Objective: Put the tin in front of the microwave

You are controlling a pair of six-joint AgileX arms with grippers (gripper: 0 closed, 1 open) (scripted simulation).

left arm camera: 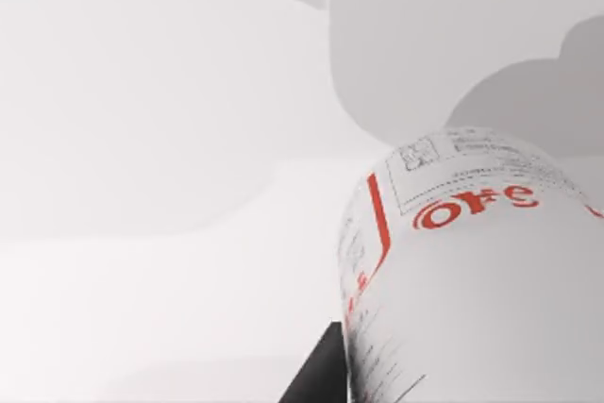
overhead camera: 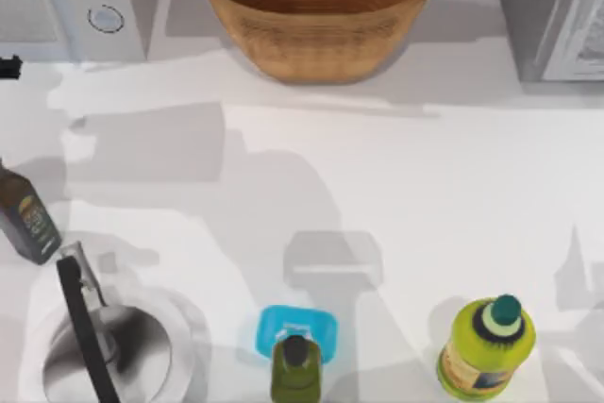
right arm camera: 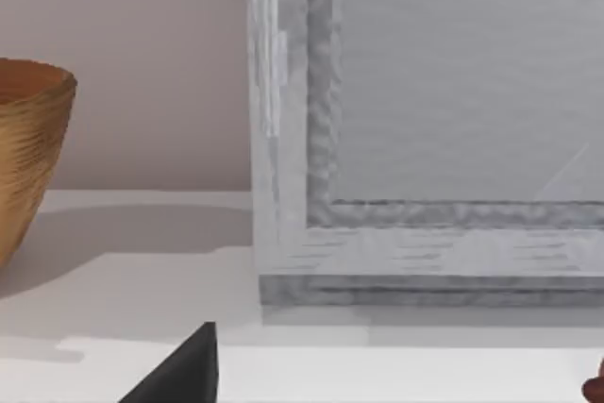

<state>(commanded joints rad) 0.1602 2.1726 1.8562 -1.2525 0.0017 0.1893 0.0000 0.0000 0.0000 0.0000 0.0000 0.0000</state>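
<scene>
The tin (left arm camera: 472,271) wore white with red lettering; the microwave (overhead camera: 71,2) was pale grey with white dials, the basket (overhead camera: 316,11) ribbed tan, the worktop (overhead camera: 425,186) white.

The left hand (left arm camera: 377,375) was closed on the tin (left arm camera: 472,271), one dark finger (left arm camera: 316,370) pressed against its side. One dark finger (right arm camera: 184,370) of the right hand showed.

matte black finger (left arm camera: 321,370) of the left hand, plain flat wedge, right finger (right arm camera: 184,370) alike
</scene>
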